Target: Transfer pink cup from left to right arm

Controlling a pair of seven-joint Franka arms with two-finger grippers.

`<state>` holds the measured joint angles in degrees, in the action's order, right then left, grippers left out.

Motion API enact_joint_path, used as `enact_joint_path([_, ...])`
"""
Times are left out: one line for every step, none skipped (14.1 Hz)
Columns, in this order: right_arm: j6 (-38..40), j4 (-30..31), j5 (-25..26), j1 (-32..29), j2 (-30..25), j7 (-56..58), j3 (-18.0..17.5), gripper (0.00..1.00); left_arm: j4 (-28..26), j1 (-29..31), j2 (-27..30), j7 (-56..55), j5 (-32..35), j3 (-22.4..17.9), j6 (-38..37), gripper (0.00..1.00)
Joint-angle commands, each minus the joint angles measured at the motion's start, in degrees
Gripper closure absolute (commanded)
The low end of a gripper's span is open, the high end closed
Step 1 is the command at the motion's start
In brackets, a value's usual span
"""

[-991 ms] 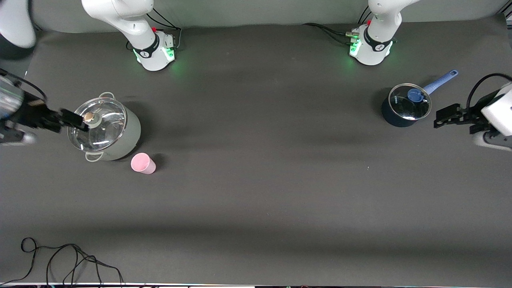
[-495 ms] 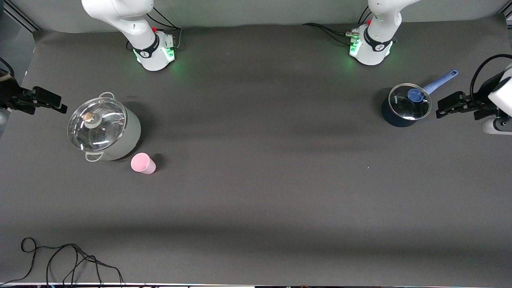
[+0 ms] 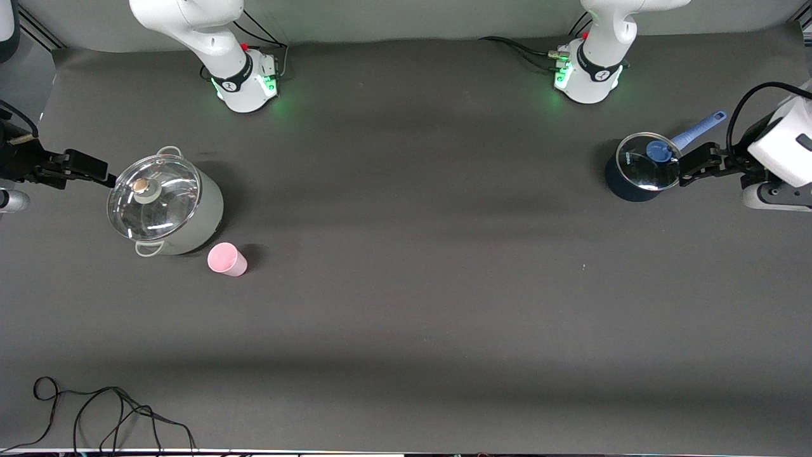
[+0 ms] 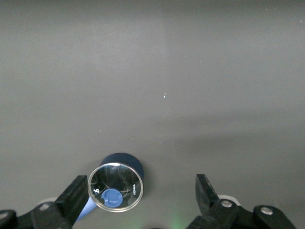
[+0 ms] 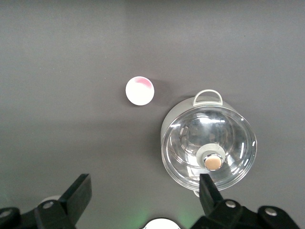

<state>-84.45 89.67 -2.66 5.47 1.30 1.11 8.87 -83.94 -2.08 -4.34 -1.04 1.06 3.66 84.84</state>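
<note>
Pink cup (image 3: 226, 259) stands beside the pot (image 3: 166, 206), both pincers empty.

We see the small pale-pink plastic tumbler (image 3: 226, 259) (image 5: 139, 90), tapered and without a handle, standing upright on the dark table toward the right arm's end, its mouth facing up; nothing grips it, and it sits free on the mat
</note>
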Motion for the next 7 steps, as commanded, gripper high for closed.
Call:
enact_joint_path([0.69, -0.82, 1.25, -0.02, -0.25, 0.04, 0.01, 0.00, -1.49, -2.40, 1.52, 0.76, -0.09, -2.43, 1.90, 0.00])
enact_joint_path([0.60, -0.47, 1.25, -0.54, -0.42, -0.05, -0.43, 0.00, -1.40, -1.97, 1.78, 1.56, -0.18, -2.43, 1.99, 0.00])
enact_joint_path([0.43, -0.46, 1.25, -1.16, -0.69, -0.05, -0.95, 0.00, -1.31, -1.61, 2.31, 2.35, -0.35, -2.43, 2.08, 0.00])
enact_joint_path([0.08, -0.11, 1.25, -3.17, -1.21, 0.04, -2.87, 0.00, -1.05, -0.83, 2.49, 3.23, -1.40, -2.51, 2.00, 0.00])
enact_joint_path([-0.45, 0.85, 1.25, -5.36, -2.26, -0.05, -5.76, 0.00, -1.14, -0.21, 2.84, 3.32, -1.93, -2.51, 2.00, 0.00])
enact_joint_path([-1.50, 2.16, 1.25, -6.69, -3.31, -0.05, -7.27, 0.00, -1.14, -0.12, 2.84, 3.32, -1.94, -2.60, 2.00, 0.00])
enact_joint_path([-2.64, 3.48, 1.25, -6.88, -4.89, -0.05, -7.55, 0.00, -1.22, -0.20, 2.75, 3.24, -1.76, -2.60, 2.08, 0.00])
